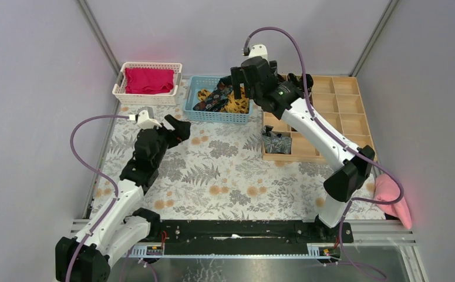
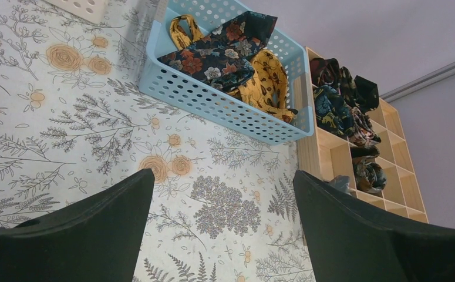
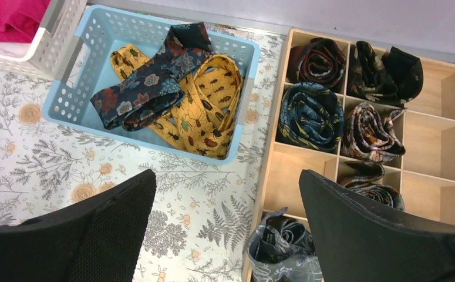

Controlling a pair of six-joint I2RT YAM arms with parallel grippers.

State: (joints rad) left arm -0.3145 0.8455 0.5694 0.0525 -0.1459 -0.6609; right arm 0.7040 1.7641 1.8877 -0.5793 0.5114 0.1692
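1. Fingers (image 2: 95, 226) of the left gripper (image 1: 177, 127) stand wide apart and hold nothing. It hovers over the floral table (image 1: 225, 176), left of centre and just short of the baskets.
2. Fingers (image 3: 366, 229) of the right gripper (image 1: 236, 89) are equally wide apart and empty. It hangs near the far edge, above the right end of the blue basket (image 3: 66, 101) and just beside the wooden organizer (image 3: 442, 88).
3. A grey tie (image 3: 277, 249) sits loosely bunched in a compartment on the organizer's left side, toward its near edge.
4. Two unrolled ties lie in the blue basket, the dark floral tie (image 3: 145, 91) draped across the yellow tie (image 3: 204, 117).
5. Rolled ties (image 3: 310, 114) fill several compartments in the organizer's far-left corner. The compartments to the right are bare.
6. Judged from this layout, the filing is partly done, with two ties left to roll.
7. A white basket (image 1: 148, 97) at the far-left corner holds red cloth (image 1: 148, 80).
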